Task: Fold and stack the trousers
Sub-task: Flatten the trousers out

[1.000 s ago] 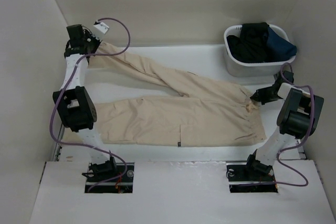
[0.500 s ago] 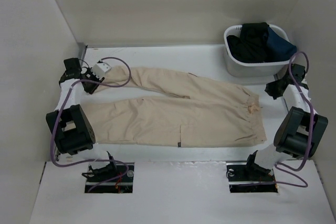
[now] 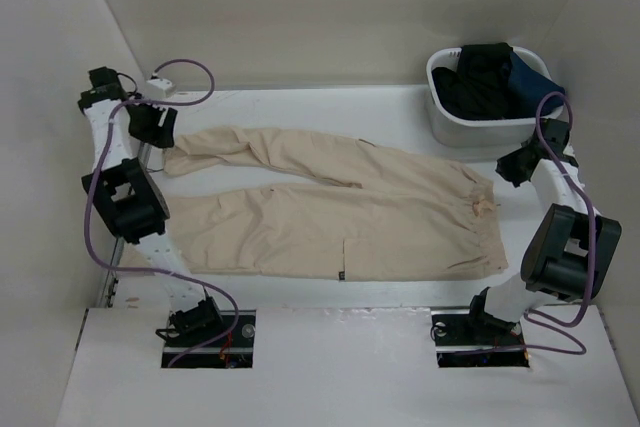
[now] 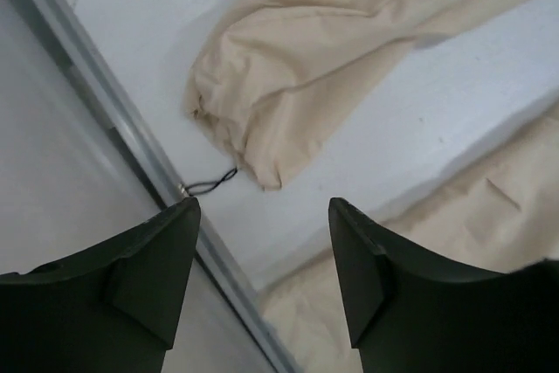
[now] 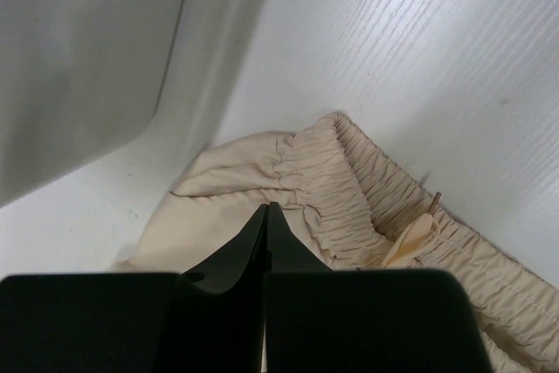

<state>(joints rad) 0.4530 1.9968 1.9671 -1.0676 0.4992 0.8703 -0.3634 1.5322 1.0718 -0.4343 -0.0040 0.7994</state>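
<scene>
Here the trousers [image 3: 330, 217] bear an unreadable tag [image 3: 341, 274].

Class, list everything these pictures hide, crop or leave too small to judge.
Top view: the near leg's cuff of the trousers sits behind the left arm.
Top view: the dark clothes in the basket cannot be counted.
Right wrist view: the right gripper hides the cloth under it.

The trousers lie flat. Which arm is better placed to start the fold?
Left, probably: the left gripper hangs open beside the far-leg cuff of the trousers, ready to pinch it. The right gripper is shut above the waistband.
</scene>
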